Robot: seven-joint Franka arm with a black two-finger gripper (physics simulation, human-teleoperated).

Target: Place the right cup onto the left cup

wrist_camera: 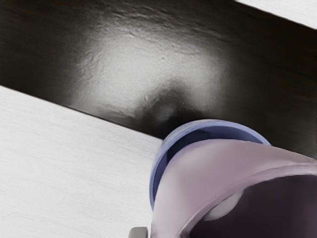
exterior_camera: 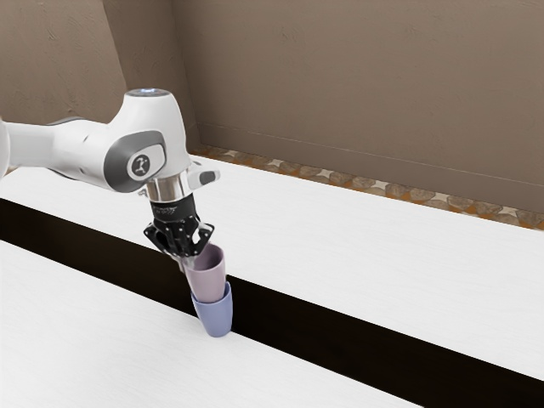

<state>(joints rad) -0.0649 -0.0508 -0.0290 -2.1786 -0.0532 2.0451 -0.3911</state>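
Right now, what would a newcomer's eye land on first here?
The mauve cup, its lower end down in the mouth of the blue cup. Then the black gripper at the mauve cup's rim, and the dark strip running across the white table by the cups.

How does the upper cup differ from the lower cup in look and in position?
The upper cup is pinkish; the lower cup is blue. The upper cup's bottom part sits inside the lower cup, whose rim goes around it. Both narrow toward the bottom.
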